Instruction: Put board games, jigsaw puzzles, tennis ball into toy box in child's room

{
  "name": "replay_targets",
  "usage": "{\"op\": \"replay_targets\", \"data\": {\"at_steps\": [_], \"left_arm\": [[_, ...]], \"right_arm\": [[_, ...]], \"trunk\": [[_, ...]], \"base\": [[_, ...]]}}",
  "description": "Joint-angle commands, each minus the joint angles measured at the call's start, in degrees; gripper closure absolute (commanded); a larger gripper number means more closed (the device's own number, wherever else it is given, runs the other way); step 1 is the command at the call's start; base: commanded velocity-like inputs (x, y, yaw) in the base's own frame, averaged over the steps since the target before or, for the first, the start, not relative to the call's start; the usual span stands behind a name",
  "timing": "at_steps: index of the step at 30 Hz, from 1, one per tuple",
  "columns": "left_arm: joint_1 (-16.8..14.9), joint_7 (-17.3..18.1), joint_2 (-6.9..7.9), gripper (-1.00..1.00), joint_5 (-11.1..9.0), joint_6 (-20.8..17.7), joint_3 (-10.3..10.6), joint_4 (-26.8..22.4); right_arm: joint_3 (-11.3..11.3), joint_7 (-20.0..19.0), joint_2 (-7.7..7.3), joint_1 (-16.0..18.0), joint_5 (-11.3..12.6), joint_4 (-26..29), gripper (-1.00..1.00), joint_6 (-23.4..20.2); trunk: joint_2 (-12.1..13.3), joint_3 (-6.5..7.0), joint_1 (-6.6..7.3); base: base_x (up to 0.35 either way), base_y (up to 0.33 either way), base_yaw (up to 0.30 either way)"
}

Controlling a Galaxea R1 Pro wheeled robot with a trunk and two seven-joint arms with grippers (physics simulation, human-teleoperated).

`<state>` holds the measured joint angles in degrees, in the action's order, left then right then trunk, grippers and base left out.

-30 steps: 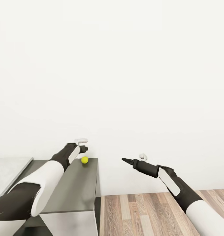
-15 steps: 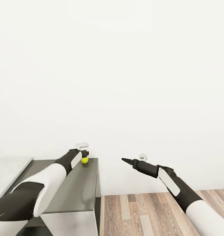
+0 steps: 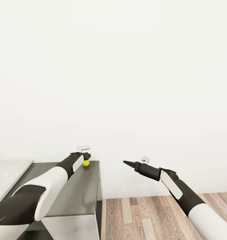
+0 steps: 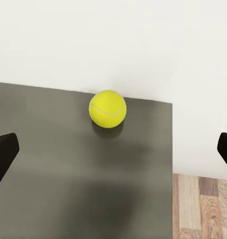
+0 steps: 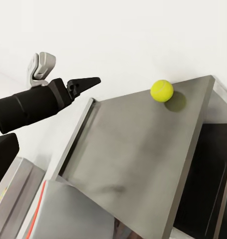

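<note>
The yellow tennis ball [image 3: 86, 163] rests near the far right corner of the dark grey table [image 3: 80, 193], close to the wall. My left gripper [image 3: 86, 155] hovers just above and slightly behind it. In the left wrist view the ball [image 4: 108, 108] lies ahead between the two dark fingertips [image 4: 3, 154], which are spread wide, so the left gripper [image 4: 113, 152] is open and empty. The right wrist view shows the ball [image 5: 162, 90] and the left gripper [image 5: 88, 81] from the side. My right gripper [image 3: 126, 163] hangs over the floor right of the table, apparently open and holding nothing.
A white wall stands directly behind the table. A pale grey surface [image 3: 8, 173] adjoins the table on the left. Wooden floor [image 3: 153, 213] lies to the right of the table's edge. A red-edged object [image 5: 41, 204] shows at the table's near end in the right wrist view.
My left gripper has moved forward and down toward the tennis ball. The ball and the right arm have stayed where they were.
</note>
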<state>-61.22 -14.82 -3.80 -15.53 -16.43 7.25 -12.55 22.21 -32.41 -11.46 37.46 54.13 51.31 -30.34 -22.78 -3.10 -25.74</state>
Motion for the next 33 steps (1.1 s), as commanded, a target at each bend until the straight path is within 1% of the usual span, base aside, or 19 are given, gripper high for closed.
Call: {"op": "replay_targets", "data": {"at_steps": [1,10,28,33], "left_arm": [[-0.04,-0.36,0.02,-1.0,-0.53,-0.3,0.51,-0.11],[-0.04,-0.38,-0.01,-1.0,-0.41,-0.53,0.73,-0.1],[-0.04,-0.51,0.02,-1.0,-0.38,-1.13,0.67,-0.1],[-0.04,-1.74,-0.03,-1.0,-0.38,-1.16,0.67,-0.1]], "right_arm": [[0.12,0.08,-0.05,0.07,0.45,0.02,-1.0,-0.25],[0.19,0.15,0.02,0.07,0.43,0.01,-1.0,-0.25],[0.2,0.22,0.03,0.07,0.45,-0.07,-1.0,-0.5],[0.2,0.24,0.03,0.07,0.45,-0.07,-1.0,-0.51]], "trunk": [[-0.14,-0.14,-0.04],[-0.14,-0.4,-0.04],[-0.14,-2.06,-0.04],[-0.14,-2.53,-0.04]], "base": [[0.0,0.0,0.0],[0.0,0.0,0.0],[0.0,0.0,0.0],[0.0,0.0,0.0]]}}
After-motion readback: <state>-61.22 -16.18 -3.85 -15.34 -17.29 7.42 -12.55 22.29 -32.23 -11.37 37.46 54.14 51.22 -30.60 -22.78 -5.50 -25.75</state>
